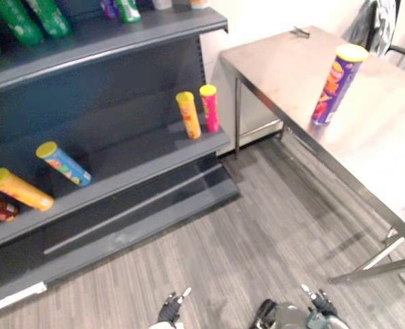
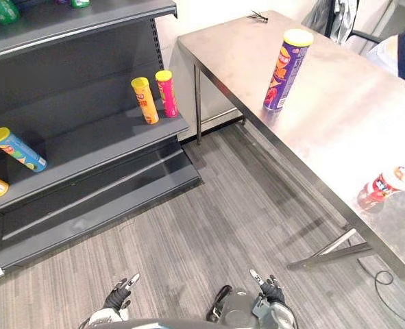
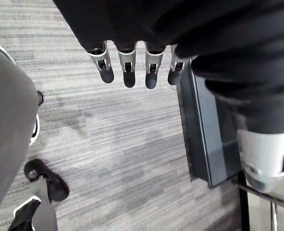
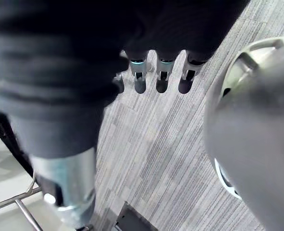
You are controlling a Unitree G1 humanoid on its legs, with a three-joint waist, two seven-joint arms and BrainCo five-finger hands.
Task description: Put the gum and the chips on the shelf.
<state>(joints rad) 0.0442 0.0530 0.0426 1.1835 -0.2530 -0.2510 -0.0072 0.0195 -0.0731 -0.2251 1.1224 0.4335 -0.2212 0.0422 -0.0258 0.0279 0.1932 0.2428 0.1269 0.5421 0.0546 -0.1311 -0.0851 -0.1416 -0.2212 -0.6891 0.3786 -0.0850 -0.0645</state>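
Note:
A tall purple chips can with a yellow lid stands upright on the steel table at the right. A small red-and-white gum tub lies nearer the table's front edge. My left hand and right hand hang low over the floor, far from both items. In the left wrist view the left hand's fingers are straight with nothing in them. The right hand's fingers are also straight and hold nothing.
A dark shelf unit stands at the left. On its middle board an orange can and a pink can stand upright, as do a blue can and a yellow can. Green bottles rest above. Grey plank floor lies between shelf and table.

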